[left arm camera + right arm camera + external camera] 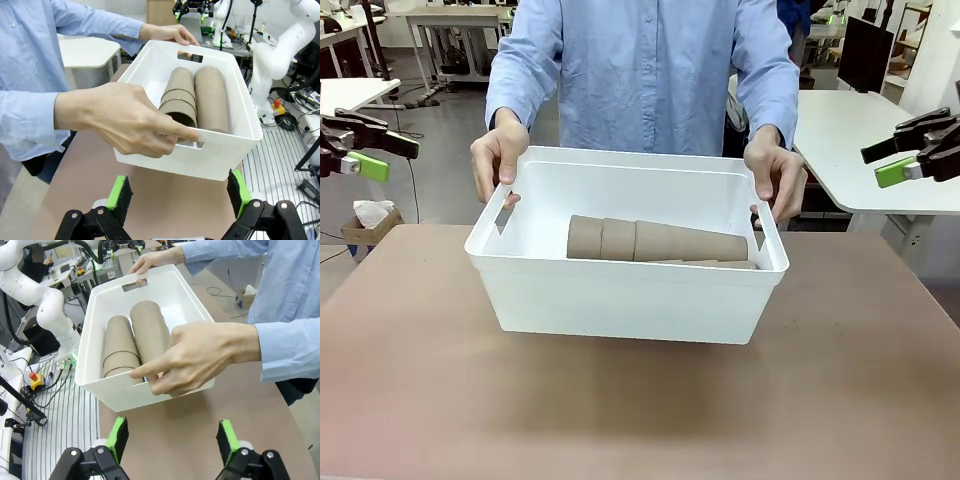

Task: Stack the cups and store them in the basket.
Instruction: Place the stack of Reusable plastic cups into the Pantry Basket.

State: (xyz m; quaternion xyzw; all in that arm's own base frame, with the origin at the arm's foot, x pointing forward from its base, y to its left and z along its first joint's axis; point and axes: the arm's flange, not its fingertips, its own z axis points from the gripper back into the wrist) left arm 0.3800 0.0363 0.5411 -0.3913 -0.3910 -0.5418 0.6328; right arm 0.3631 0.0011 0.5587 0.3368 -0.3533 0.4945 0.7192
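The white basket (pixel 620 300) is held a little above the brown table by the person's two hands (pixel 498 152) at its end handles. Inside it the tan cups (pixel 655 240) lie on their sides, nested in two stacks side by side (pixel 195 97) (pixel 135 337). My left gripper (pixel 358 150) hangs open at the far left, level with the basket's rim, with nothing between its fingers. My right gripper (pixel 912 152) hangs open at the far right, likewise holding nothing. In the wrist views each gripper (pixel 180 197) (pixel 172 437) looks at one end of the basket from a short distance.
The brown table (pixel 640 410) spreads bare in front of the basket. White desks (pixel 860 140) stand behind the person. A cardboard box with tissue (pixel 368 222) sits on the floor at the left. The person's body (pixel 640 70) stands directly behind the basket.
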